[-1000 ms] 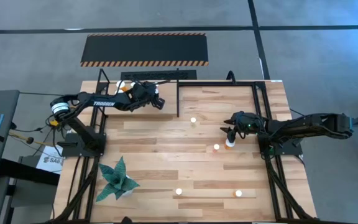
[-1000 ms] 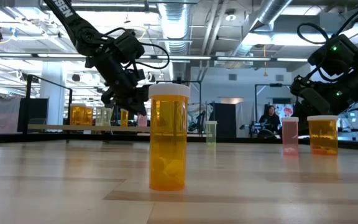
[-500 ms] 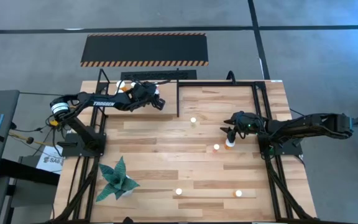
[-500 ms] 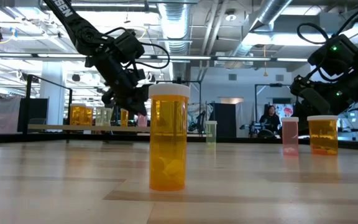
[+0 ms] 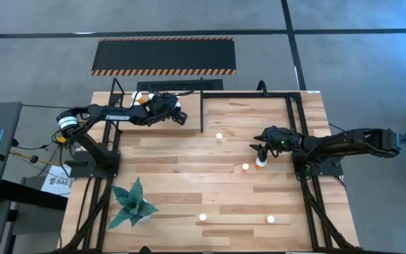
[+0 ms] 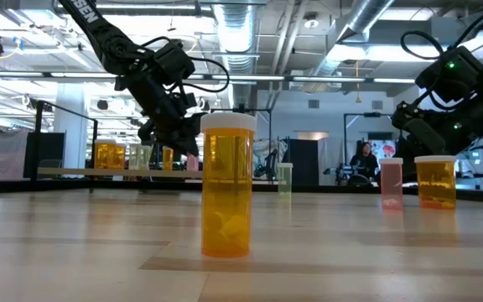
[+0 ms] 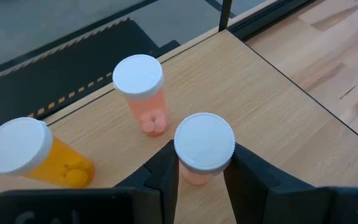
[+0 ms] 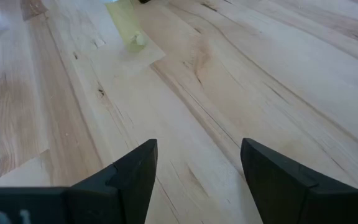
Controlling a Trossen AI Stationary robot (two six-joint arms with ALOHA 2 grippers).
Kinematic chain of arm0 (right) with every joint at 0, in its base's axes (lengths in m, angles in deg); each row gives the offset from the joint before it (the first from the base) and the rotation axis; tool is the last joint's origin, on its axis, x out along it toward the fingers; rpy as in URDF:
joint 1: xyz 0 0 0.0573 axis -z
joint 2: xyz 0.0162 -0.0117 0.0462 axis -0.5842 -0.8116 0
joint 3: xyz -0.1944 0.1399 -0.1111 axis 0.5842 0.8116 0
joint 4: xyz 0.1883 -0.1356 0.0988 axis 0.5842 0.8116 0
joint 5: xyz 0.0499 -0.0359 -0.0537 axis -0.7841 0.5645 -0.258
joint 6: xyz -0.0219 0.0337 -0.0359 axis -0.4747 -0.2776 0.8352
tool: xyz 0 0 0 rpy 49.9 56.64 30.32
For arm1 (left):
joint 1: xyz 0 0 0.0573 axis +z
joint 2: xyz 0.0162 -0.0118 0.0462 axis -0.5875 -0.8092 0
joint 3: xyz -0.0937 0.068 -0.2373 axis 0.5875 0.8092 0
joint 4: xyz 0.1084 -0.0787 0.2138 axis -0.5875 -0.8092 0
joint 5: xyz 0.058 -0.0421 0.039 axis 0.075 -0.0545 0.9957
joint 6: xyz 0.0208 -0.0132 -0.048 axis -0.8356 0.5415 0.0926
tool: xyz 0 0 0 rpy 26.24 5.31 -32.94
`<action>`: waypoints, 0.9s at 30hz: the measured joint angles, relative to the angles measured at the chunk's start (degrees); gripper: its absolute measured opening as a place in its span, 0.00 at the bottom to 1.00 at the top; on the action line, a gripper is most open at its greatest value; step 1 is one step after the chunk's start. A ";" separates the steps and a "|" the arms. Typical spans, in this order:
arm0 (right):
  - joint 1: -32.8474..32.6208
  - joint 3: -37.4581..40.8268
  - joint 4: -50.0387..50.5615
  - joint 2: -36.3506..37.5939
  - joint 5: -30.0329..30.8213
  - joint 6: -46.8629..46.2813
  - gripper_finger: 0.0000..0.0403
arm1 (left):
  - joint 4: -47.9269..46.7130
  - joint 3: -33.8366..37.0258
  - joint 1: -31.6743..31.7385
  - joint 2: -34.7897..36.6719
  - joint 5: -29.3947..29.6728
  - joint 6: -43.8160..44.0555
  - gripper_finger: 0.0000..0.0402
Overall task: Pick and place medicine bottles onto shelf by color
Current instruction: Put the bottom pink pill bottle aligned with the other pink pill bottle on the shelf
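1. Shelf [image 7: 278, 81], upper left of high view: several bottles [image 7: 140, 93] already stand there.
2. Left gripper [image 7: 201, 177] clamps a pink bottle [image 7: 202, 149] above it.
3. Right gripper [image 8: 194, 165] hangs open at centre right beside an orange bottle [image 5: 260, 163]; four more wait on the table [image 5: 182, 176].

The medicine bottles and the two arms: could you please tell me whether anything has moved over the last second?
Nothing has visibly changed. The left tool stays shut on a pinkish bottle over the shelf, beside a second pinkish bottle and an orange one. The right tool stays open by an orange bottle on the table, and the loose bottles stand where they were.
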 joint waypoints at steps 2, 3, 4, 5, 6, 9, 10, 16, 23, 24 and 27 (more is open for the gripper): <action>0.00 0.00 0.00 0.00 0.00 0.00 0.63 | -0.02 0.00 0.00 0.00 0.00 0.00 0.24; -0.01 0.00 -0.01 0.00 0.01 0.00 0.63 | -0.02 0.00 0.00 0.00 0.00 0.00 0.24; -0.02 0.00 0.00 0.00 0.02 -0.02 0.63 | -0.02 0.02 0.00 0.00 -0.02 0.00 0.24; 0.00 0.00 0.00 0.00 0.02 0.00 0.63 | -0.02 0.02 0.00 0.00 -0.02 0.02 0.24; -0.02 0.00 0.00 0.00 0.00 -0.02 0.63 | -0.02 0.02 -0.02 0.00 -0.02 0.02 0.24; -0.02 0.00 0.00 0.02 0.00 -0.02 0.63 | 0.00 0.04 0.00 0.00 -0.02 0.03 0.24; -0.01 0.00 0.00 0.00 0.01 0.00 0.63 | 0.00 0.04 0.00 0.00 -0.02 0.04 0.24; 0.00 0.00 -0.01 0.00 0.02 -0.01 0.63 | -1.16 0.31 -0.02 -0.24 -0.15 0.65 0.29; 0.00 0.00 0.00 0.00 0.00 0.00 0.63 | -0.17 0.24 -0.02 -0.20 0.10 0.70 0.37; 0.00 0.00 0.00 0.00 0.01 -0.01 0.63 | 0.29 0.24 -0.02 -0.20 0.15 0.72 0.38; -0.02 0.00 0.00 0.00 0.00 -0.01 0.63 | 1.11 0.24 -0.02 -0.19 0.31 0.80 0.40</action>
